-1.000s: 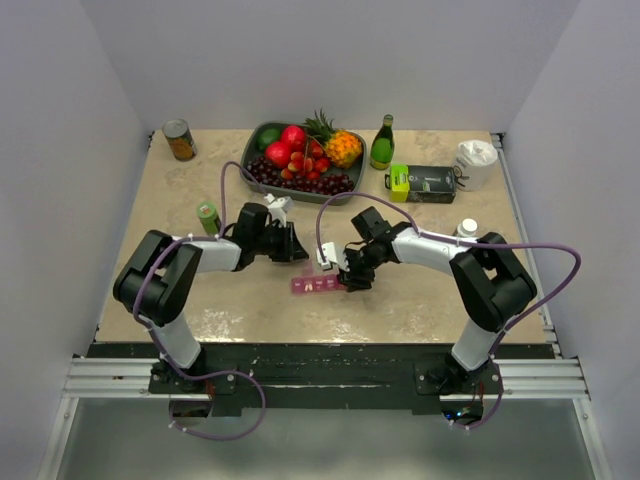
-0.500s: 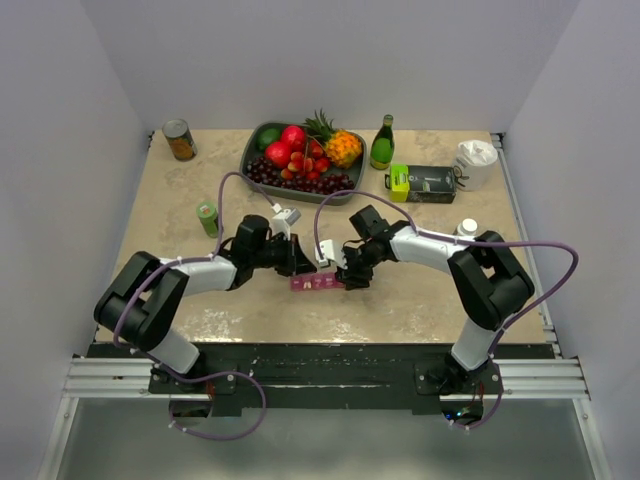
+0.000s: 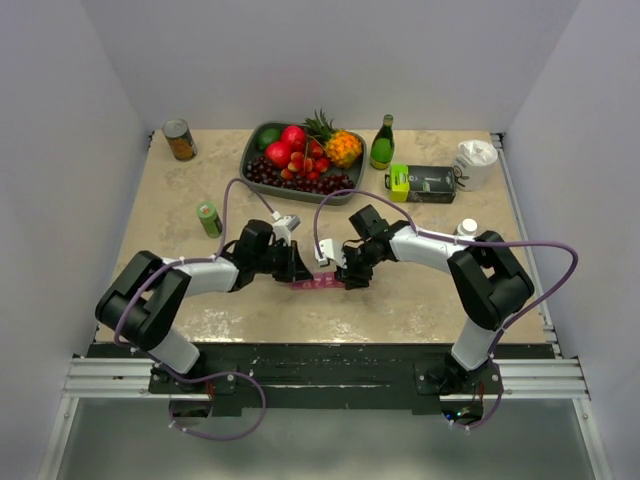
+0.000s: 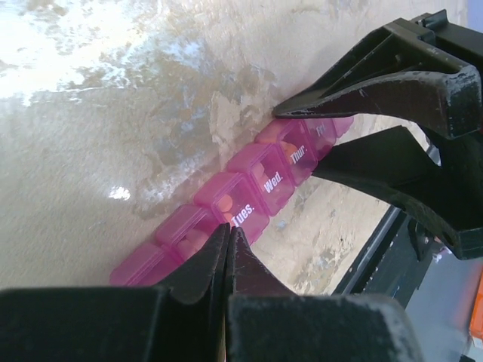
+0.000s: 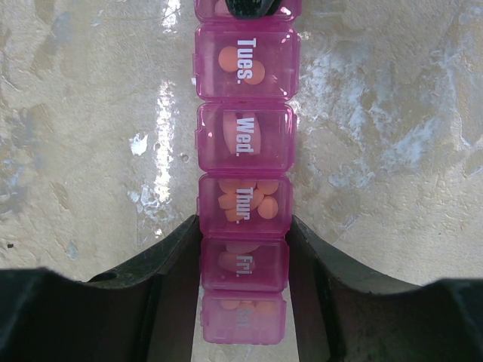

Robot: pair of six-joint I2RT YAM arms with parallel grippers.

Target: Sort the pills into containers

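Observation:
The pink pill organizer [image 3: 316, 283] lies flat on the table between my arms, its lids shut over orange pills [image 5: 245, 64]. In the right wrist view the organizer [image 5: 245, 136] runs away from me, and my right gripper [image 5: 244, 260] is shut on its sides at the Fri. compartment. My right gripper also shows in the top view [image 3: 349, 279]. My left gripper [image 4: 229, 230] is shut and empty, its tips down on the organizer [image 4: 260, 181] at the Mon./Tues. end. It also shows in the top view [image 3: 297, 271]. The right gripper's fingers [image 4: 377, 83] show in the left wrist view.
A small green can [image 3: 208, 218] stands beyond my left arm. A small white bottle [image 3: 466, 229] stands by my right arm. At the back are a fruit tray [image 3: 246, 160], a tin can [image 3: 180, 140], a green glass bottle [image 3: 382, 142], a black box [image 3: 425, 182] and a white cup [image 3: 475, 160].
My left arm has moved toward me, bringing its shut gripper onto the organizer's left end. My right gripper has kept its hold and the organizer has not moved.

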